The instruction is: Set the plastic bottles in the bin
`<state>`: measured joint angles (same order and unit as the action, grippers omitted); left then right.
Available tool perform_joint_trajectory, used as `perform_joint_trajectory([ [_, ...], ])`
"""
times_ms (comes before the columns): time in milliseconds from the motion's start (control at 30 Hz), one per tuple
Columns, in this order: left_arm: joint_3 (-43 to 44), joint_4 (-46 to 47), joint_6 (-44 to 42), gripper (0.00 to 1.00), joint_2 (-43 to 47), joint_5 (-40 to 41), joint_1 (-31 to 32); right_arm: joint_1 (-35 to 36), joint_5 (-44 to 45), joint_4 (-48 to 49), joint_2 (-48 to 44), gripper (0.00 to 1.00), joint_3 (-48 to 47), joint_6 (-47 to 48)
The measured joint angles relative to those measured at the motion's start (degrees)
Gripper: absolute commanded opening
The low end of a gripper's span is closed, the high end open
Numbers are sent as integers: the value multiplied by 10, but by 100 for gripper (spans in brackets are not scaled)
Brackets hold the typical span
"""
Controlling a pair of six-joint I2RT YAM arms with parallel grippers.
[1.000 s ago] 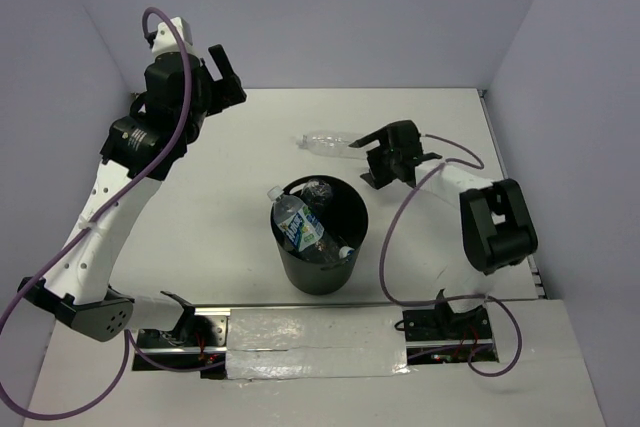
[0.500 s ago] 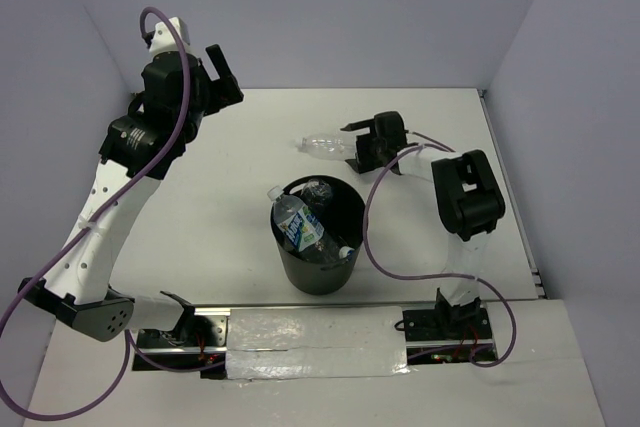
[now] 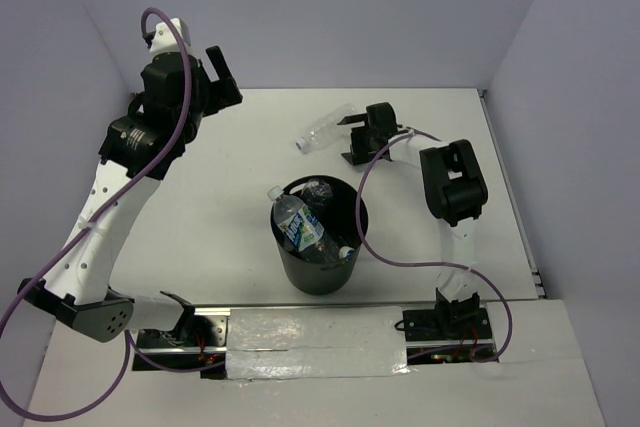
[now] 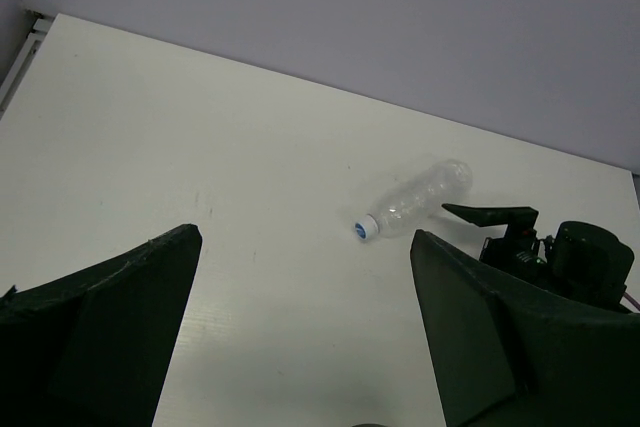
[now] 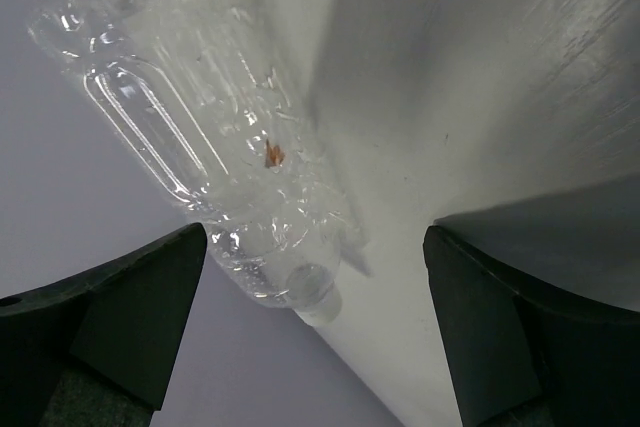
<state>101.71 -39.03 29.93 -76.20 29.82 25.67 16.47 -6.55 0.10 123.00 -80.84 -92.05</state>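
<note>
Right wrist: clear, crinkly plastic bottle point(image 5: 200, 117)

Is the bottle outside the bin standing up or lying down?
Lying down: the bottle rests on its side on the table.

obstacle: bin point(image 3: 318, 272) mid-table | free: table point(image 3: 220, 197) left of bin and loose bottle point(image 3: 322, 134)

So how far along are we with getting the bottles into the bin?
Mostly done: the bin already holds bottles, including the labelled bottle. In hand: nothing is gripped yet, but the open right gripper is lined up at the one loose bottle lying on the table. Left to do: close on it, carry it over and drop it in. The left gripper hangs open and empty.
</note>
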Motion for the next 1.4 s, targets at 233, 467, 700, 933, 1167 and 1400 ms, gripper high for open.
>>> perform_joint_trajectory([
  [233,-8,-1,-2,99,5,5,-2,3,23,-36,3,79,-14,0],
  [467,-8,-1,-13,99,6,10,-3,4,57,-57,2,61,-14,10],
  [700,-8,-3,-16,99,6,15,-3,0,88,-59,-35,69,25,46],
  [933,-1,-10,-30,99,-2,30,-3,-16,91,-53,-124,94,76,86],
  [1167,56,-26,-42,99,-78,15,-5,-35,44,-73,-134,99,9,205],
  [1400,83,-51,-40,99,-155,-24,-5,-38,-33,-204,13,100,-327,428],
])
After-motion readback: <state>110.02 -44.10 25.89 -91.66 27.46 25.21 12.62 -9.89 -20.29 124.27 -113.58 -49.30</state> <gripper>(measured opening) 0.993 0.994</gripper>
